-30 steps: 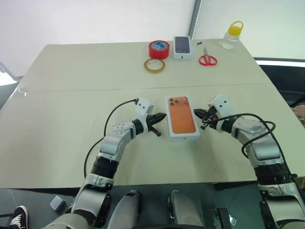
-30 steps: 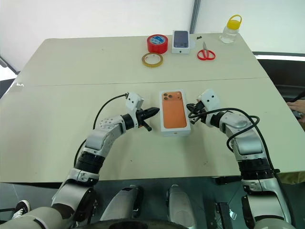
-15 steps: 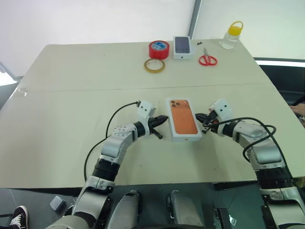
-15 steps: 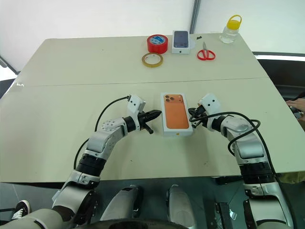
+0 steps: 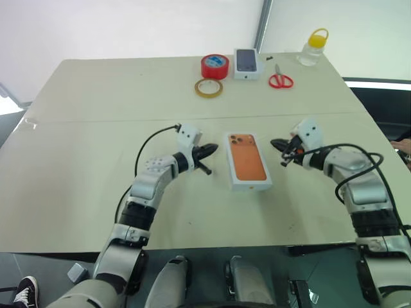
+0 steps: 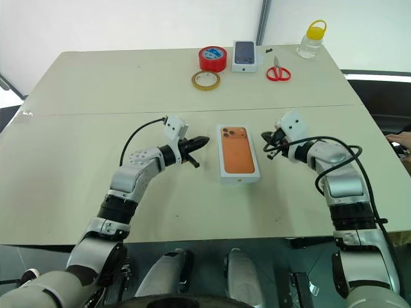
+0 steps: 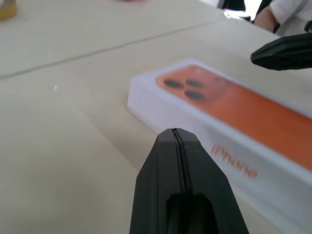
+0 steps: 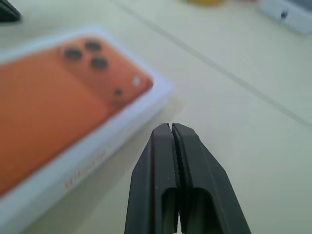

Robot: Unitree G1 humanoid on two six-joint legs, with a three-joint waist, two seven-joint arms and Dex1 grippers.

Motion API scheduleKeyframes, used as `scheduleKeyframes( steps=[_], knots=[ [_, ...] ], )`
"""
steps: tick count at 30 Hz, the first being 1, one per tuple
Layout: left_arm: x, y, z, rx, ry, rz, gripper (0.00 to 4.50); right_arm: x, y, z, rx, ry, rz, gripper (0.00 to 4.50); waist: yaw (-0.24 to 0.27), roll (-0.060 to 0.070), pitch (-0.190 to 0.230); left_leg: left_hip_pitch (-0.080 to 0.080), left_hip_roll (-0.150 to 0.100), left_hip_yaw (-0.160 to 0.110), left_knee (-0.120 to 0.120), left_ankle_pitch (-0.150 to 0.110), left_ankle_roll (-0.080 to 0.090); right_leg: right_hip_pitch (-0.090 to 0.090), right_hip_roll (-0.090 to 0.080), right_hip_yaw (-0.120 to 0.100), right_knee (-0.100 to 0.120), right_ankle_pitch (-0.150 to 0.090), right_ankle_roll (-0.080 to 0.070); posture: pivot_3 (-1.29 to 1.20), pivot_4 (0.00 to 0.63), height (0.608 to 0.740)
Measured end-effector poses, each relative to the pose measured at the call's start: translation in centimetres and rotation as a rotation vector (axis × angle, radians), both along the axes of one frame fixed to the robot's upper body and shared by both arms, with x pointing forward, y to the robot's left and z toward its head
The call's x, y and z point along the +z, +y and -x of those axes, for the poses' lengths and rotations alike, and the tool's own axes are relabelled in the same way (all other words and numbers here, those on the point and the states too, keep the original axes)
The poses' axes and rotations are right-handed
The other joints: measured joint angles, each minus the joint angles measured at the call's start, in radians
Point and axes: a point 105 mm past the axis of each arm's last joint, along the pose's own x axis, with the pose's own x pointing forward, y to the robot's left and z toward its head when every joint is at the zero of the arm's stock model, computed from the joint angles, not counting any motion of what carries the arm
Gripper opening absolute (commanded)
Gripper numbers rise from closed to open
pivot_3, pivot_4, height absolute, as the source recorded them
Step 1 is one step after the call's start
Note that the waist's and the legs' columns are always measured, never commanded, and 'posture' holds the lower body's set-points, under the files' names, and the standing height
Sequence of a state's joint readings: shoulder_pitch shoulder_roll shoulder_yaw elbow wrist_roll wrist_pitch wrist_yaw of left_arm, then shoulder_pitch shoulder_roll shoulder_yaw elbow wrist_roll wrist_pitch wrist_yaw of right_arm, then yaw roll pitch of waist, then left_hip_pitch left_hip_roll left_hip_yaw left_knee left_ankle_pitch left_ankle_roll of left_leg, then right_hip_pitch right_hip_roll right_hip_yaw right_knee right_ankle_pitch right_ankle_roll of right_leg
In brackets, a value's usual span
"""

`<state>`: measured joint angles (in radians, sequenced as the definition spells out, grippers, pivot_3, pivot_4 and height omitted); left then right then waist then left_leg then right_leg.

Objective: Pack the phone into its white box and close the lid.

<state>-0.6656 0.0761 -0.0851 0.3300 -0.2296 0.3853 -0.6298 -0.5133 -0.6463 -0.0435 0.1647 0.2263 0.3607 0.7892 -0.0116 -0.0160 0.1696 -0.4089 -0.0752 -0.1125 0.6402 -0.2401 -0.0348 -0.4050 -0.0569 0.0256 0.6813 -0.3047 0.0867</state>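
Evidently we hold nothing: the lid [image 5: 248, 160] sits squarely over the white box at mid-table, so the left gripper [image 5: 210, 149] and right gripper [image 5: 279, 144], both clenched empty, flank it apart, as if finished pressing.

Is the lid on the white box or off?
On. The lid, orange phone picture up, covers the box on the table; no base shows beside it.
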Motion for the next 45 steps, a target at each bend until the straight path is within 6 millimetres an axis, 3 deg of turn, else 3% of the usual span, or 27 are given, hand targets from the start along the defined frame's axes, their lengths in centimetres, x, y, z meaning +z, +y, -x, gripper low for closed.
scheduleKeyframes(
  steps=[3,6,9,12,18,21,24,30,32,34,36,39,45],
  knots=[
    [1.2,-1.7,-0.5,-0.020,-0.042,0.027,0.00,0.4,1.6,0.8,0.080,0.020,-0.051,0.09,0.000,0.000,0.000,0.000,0.000,0.000,0.001,0.000,0.000,0.001,0.000,0.000,0.000,0.000,0.000,0.00,0.150,0.740],
    [1.3,-2.4,-1.3,-0.014,-0.049,0.023,0.00,-1.5,3.2,2.7,0.175,0.115,-0.068,0.09,-0.001,0.000,0.000,0.000,0.000,0.000,0.002,0.000,0.000,0.001,0.000,0.000,0.000,0.000,0.000,0.00,0.150,0.740],
    [0.2,-2.7,-1.6,-0.015,-0.020,-0.012,0.00,-4.2,3.9,4.4,0.226,0.214,-0.042,0.09,-0.003,0.000,0.000,0.000,0.000,0.000,0.003,-0.001,0.001,0.001,0.000,0.000,0.000,0.000,0.000,0.00,0.150,0.740],
    [-2.4,-3.1,-1.4,-0.031,0.017,-0.116,0.00,-4.7,4.1,5.3,0.260,0.200,0.066,0.09,-0.003,0.000,0.000,0.001,0.000,0.000,0.003,-0.001,0.002,0.002,0.000,0.000,0.000,0.000,0.001,0.00,0.150,0.740],
    [-2.8,-2.9,-1.2,-0.046,0.019,-0.142,0.00,-5.0,4.0,5.3,0.253,0.187,0.107,0.09,-0.001,-0.001,-0.002,0.008,0.000,-0.001,0.003,-0.003,0.003,0.012,0.000,-0.001,-0.002,-0.001,0.002,0.00,0.150,0.740],
    [-2.7,-2.6,-1.4,-0.035,0.028,-0.133,0.00,-4.8,4.2,4.9,0.240,0.189,0.084,0.09,-0.004,-0.001,-0.002,0.010,0.000,-0.001,0.003,-0.003,0.003,0.013,0.000,-0.001,-0.002,-0.001,0.002,0.00,0.150,0.740],
    [-2.4,-2.5,-1.7,-0.009,0.047,-0.086,0.00,-4.3,4.2,3.1,0.171,0.180,0.013,0.09,-0.005,-0.002,-0.002,0.009,0.000,-0.001,0.003,-0.003,0.003,0.012,0.000,-0.001,-0.002,-0.001,0.002,0.00,0.150,0.740],
    [0.5,-1.7,-3.1,0.056,0.011,0.008,0.00,-0.2,3.6,-1.7,0.026,0.044,-0.072,0.09,-0.003,-0.002,-0.001,-0.001,-0.001,0.000,0.005,0.000,-0.002,0.001,0.000,0.000,0.001,-0.001,0.002,0.00,0.150,0.740],
    [1.9,-1.4,-2.8,0.029,-0.039,0.023,0.86,0.7,4.0,-2.0,0.043,0.033,-0.125,0.95,-0.003,-0.002,-0.001,-0.001,-0.001,0.000,0.004,0.000,-0.002,0.000,0.000,0.000,0.001,-0.001,0.002,0.00,0.150,0.740],
    [2.9,0.2,-2.5,0.034,-0.093,0.020,1.82,0.9,4.4,-1.6,0.090,0.041,-0.156,1.88,-0.004,-0.002,-0.001,-0.001,-0.001,0.000,0.004,0.000,-0.002,0.000,0.000,0.000,0.001,-0.001,0.002,0.00,0.150,0.740],
    [2.8,2.5,-2.0,0.050,-0.122,-0.007,2.83,0.6,4.6,-0.8,0.134,0.052,-0.162,2.91,-0.008,-0.002,-0.001,-0.001,0.000,0.000,0.004,-0.001,0.000,0.000,0.000,0.001,0.001,-0.001,0.002,0.00,0.150,0.740],
    [1.7,7.7,-0.7,0.105,-0.114,-0.069,4.36,-0.7,3.3,0.4,0.156,0.095,-0.133,4.47,-0.009,-0.001,-0.001,-0.001,0.000,0.000,0.004,-0.002,0.002,0.000,0.000,0.002,0.002,-0.001,0.002,0.00,0.150,0.740],
    [0.7,14.3,2.9,0.189,-0.100,-0.166,4.44,-1.6,1.1,1.8,0.157,0.104,-0.080,4.49,-0.003,0.000,-0.001,-0.001,0.000,0.000,0.004,-0.002,0.003,0.000,-0.001,0.002,0.000,-0.001,0.002,0.00,0.150,0.740]
  ],
)
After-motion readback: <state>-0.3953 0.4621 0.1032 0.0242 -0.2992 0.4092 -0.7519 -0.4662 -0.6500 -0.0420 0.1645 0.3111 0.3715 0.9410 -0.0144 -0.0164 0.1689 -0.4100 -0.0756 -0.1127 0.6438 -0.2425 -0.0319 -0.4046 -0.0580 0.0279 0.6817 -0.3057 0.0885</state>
